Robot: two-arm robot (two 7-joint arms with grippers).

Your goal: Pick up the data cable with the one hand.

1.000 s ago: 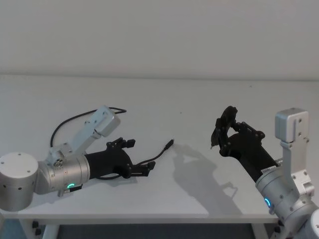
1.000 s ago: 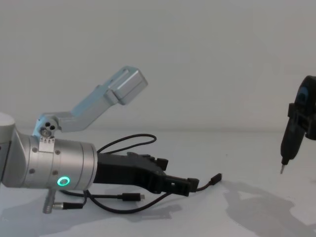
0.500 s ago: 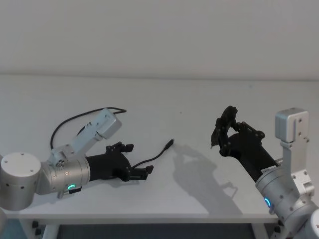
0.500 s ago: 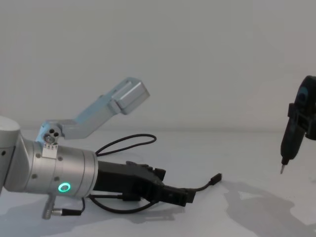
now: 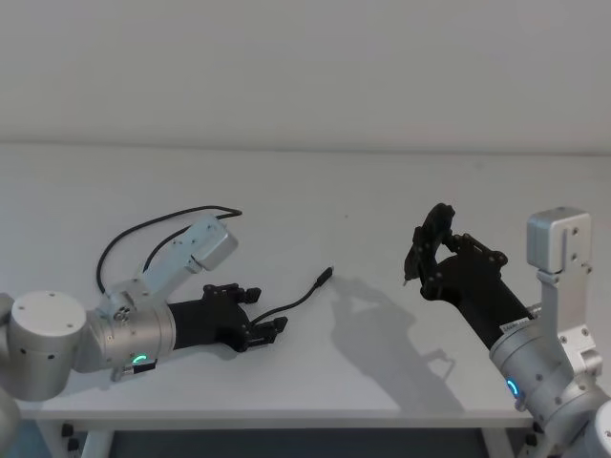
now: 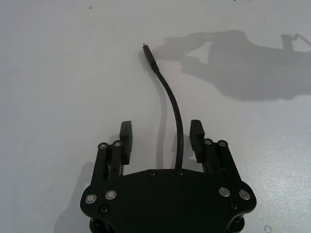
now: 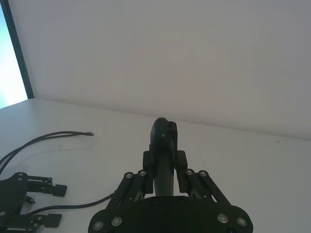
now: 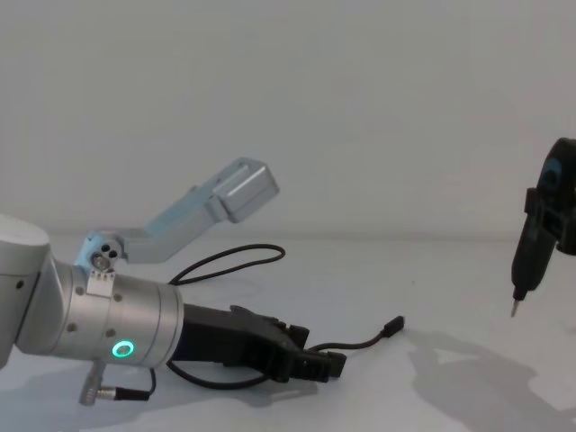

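White tabletop (image 5: pixel 382 181) runs under me to a pale wall. My left gripper (image 6: pixel 161 138) lies low over it with jaws wide. The data cable (image 6: pixel 172 109) passes between my fingers (image 6: pixel 126 141), closer to one and touching neither. Its plug rests on the table just ahead, and the rest loops back beside my left forearm. My right gripper (image 5: pixel 427 250) hangs raised, well apart, jaws clamped on a dark pointed tool (image 8: pixel 522 270).
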